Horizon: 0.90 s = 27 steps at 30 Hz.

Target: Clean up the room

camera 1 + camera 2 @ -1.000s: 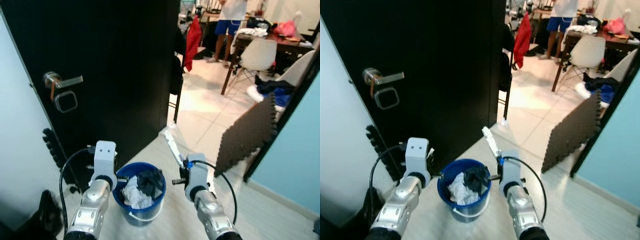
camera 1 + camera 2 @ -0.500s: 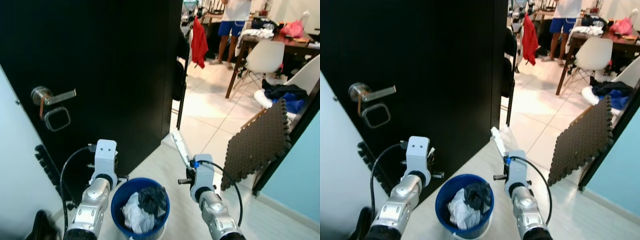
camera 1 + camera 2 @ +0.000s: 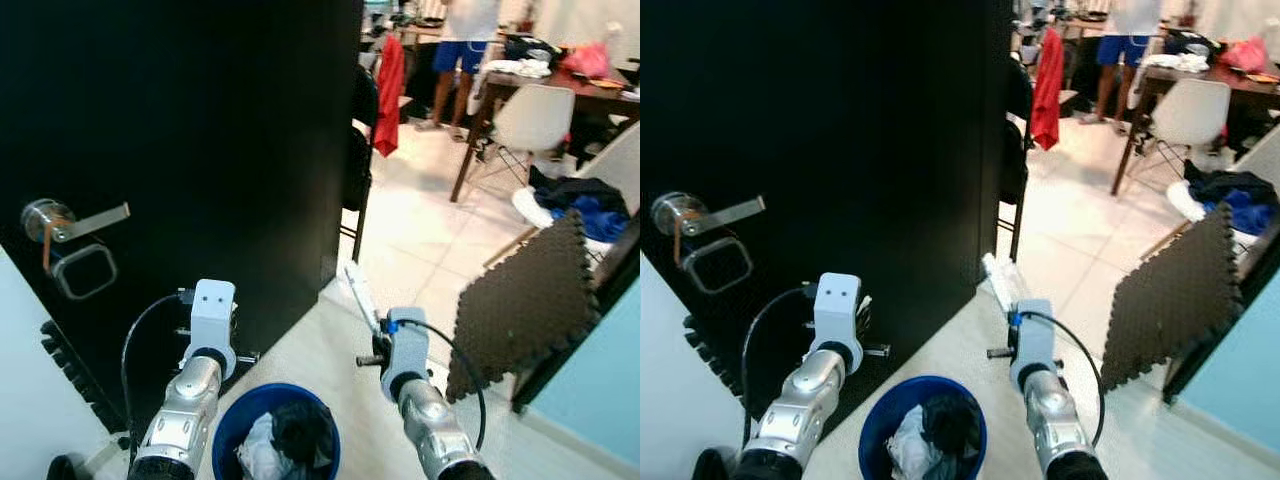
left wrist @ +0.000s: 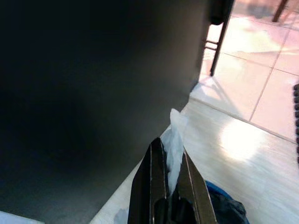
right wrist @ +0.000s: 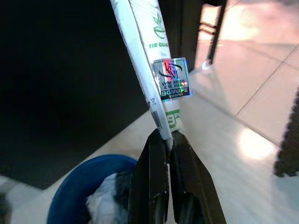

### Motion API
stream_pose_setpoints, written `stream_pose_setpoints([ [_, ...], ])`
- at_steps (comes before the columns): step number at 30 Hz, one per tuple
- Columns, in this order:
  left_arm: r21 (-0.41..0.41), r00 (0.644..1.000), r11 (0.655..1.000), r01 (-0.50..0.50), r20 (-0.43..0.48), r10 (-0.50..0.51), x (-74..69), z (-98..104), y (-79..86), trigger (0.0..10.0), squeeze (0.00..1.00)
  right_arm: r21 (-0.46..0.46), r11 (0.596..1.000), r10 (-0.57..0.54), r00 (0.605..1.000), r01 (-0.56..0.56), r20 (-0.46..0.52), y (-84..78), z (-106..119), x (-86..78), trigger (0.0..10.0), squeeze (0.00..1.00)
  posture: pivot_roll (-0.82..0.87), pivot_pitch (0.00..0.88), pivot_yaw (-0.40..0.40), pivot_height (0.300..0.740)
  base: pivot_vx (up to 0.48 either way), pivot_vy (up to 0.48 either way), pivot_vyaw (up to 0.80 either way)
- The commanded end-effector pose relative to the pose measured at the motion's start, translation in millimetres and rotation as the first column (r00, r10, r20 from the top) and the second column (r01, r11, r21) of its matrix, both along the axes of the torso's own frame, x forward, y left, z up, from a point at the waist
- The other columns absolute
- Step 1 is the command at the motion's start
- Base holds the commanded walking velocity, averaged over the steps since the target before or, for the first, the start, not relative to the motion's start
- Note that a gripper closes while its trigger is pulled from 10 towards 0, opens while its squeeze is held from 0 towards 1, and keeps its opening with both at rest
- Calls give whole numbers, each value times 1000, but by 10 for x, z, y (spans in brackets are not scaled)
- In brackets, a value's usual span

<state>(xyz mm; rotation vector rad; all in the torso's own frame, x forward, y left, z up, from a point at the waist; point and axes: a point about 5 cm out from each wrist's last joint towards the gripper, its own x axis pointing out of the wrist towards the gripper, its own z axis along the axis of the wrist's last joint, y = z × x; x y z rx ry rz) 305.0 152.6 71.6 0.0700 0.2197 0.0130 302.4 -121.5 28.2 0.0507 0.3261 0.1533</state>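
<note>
a tall black door [image 3: 200, 150] stands open on the left, with a silver lever handle [image 3: 70, 215] and a square lock plate [image 3: 82, 272] under it. beside it a pale blue-white wall [image 3: 20, 380] runs down the left edge. the floor [image 3: 420, 215] beyond the doorway is glossy light tile, bright with glare; nearer, it is pale wood-look plank. a dark foam mat [image 3: 515, 295] leans against a teal wall [image 3: 590, 400] on the right. further in, a white chair [image 3: 530, 115] sits at a dark wooden counter [image 3: 560, 85] piled with clothes. a red garment [image 3: 388, 80] hangs near a black chair [image 3: 355, 165]. a person in blue shorts [image 3: 460, 50] stands at the back.
</note>
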Motion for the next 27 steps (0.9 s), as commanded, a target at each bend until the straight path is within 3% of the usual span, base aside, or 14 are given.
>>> stream_pose_setpoints([
  [1,14,1000,1000,-11,-8,11,-23,-31,30,10000,0,-4,1000,14,1000,-14,-27,11,-49,-31,10000,0,89,0,-24,740,0,0,0],
  [4,17,1000,1000,-15,-5,15,-22,-29,39,10000,0,-5,1000,16,1000,-16,-27,12,-48,-29,10000,0,88,0,-30,740,0,0,0],
  [10,114,997,991,66,-44,-61,-17,-78,42,10000,0,-42,997,67,996,-70,-59,13,-94,-33,10000,0,90,0,-39,740,0,0,0],
  [11,180,989,975,130,-92,-115,-30,-140,39,10000,0,-87,991,94,992,-101,-84,13,-124,-31,10000,0,89,26,-42,740,0,0,0],
  [12,180,989,975,130,-92,-115,-30,-140,39,10000,0,-87,991,94,992,-101,-84,13,-124,-31,10000,0,89,26,-42,740,0,0,0],
  [14,305,961,918,255,-182,-206,-81,-256,79,10000,0,-173,972,140,982,-162,-130,22,-169,-17,10000,0,83,60,-46,740,0,0,0],
  [16,305,961,918,255,-182,-206,-81,-256,79,10000,0,-173,972,140,982,-162,-130,22,-169,-17,10000,0,83,60,-46,740,0,0,0],
  [17,357,949,886,296,-217,-230,-121,-300,138,10000,0,-203,956,179,970,-211,-162,56,-197,-18,10000,0,79,94,-56,740,0,0,0],
  [18,357,949,886,296,-217,-230,-121,-300,138,10000,0,-203,956,179,970,-211,-162,56,-197,-18,10000,0,79,94,-56,740,0,0,0],
  [19,387,943,867,313,-237,-234,-180,-328,214,10000,0,-239,934,222,955,-266,-197,99,-232,-30,10000,0,92,174,-92,740,0,0,0],
  [24,403,945,862,307,-237,-225,-257,-379,330,10000,0,-268,903,272,929,-337,-251,177,-280,-50,10000,0,106,228,-112,740,0,0,0],
  [26,415,945,856,308,-236,-226,-285,-407,362,10000,0,-278,889,290,917,-364,-272,212,-301,-64,10000,0,105,276,-125,740,0,0,0],
  [27,421,946,854,307,-237,-224,-311,-429,383,10000,0,-297,863,323,898,-409,-299,259,-328,-90,10000,0,94,321,-142,740,0,0,0],
])
